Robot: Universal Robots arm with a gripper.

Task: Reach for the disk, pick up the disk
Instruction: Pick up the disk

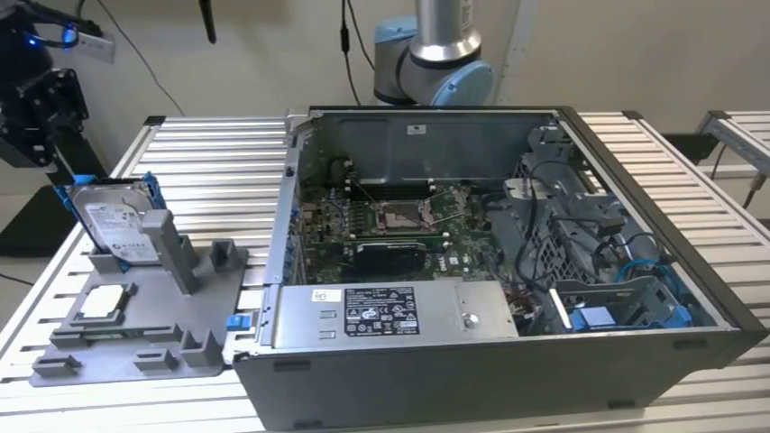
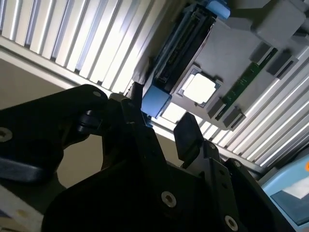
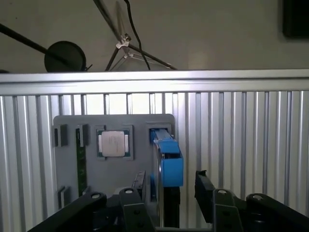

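On the exterior view's left, the disk (image 1: 114, 221) stands on edge in a grey holder (image 1: 157, 314), with the hand spread just above it.

In the first wrist view the hand (image 3: 171, 191) has its two black fingers (image 3: 203, 187) set well apart. One sits on each side of the disk's blue-railed upper edge, and both are clear of it. In the second wrist view the blue rail end lies near one fingertip. The holder lies on the slatted metal surface (image 1: 205, 171), and a square chip (image 3: 113, 143) sits in a recess of the holder beside the disk. An open computer case (image 1: 481, 383) stands on the surface, just beside the holder on the exterior view's right.
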